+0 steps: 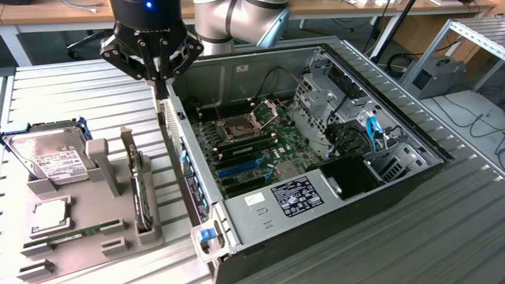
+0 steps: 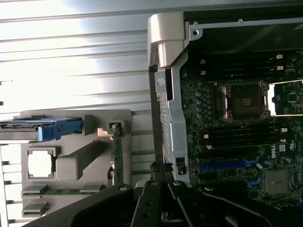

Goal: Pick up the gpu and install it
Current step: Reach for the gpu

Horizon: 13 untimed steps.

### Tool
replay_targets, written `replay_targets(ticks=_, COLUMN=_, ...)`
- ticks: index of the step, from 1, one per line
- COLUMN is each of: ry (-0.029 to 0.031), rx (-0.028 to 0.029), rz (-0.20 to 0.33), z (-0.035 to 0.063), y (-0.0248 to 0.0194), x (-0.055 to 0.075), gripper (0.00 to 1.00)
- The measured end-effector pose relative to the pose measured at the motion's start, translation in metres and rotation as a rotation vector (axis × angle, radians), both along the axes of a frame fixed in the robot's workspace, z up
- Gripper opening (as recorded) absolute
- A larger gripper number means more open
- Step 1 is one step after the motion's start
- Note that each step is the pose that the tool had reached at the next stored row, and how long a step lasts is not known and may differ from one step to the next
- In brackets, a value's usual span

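Observation:
The gpu [image 1: 141,190] stands on edge in a slot of the grey holder [image 1: 99,242], its green board and dark cooler seen edge-on; in the wrist view the gpu [image 2: 117,153] is a thin green strip. My gripper [image 1: 162,92] hangs above the rear wall of the open computer case [image 1: 261,216], up and away from the gpu, with its fingers drawn together and nothing between them. In the wrist view the gripper [image 2: 161,168] points at the case's metal rear edge. The motherboard [image 1: 252,139] lies inside the case with blue expansion slots [image 1: 236,168].
The holder also carries a silver hard drive [image 1: 51,158] in a blue bracket, a CPU [image 1: 51,216] and a RAM stick [image 1: 79,234]. A drive cage and cables [image 1: 355,127] fill the case's far side. Ribbed metal table [image 1: 410,236] surrounds everything.

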State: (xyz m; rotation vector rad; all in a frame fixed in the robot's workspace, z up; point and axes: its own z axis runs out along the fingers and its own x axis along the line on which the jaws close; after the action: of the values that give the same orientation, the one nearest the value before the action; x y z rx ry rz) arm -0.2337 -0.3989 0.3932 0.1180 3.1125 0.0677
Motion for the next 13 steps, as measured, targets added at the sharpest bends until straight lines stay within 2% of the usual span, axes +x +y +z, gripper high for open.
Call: replay_targets(ticks=13, ry=0.0, rx=0.0, rz=0.0, z=0.0, y=0.0, x=-0.0048, gripper=0.11)
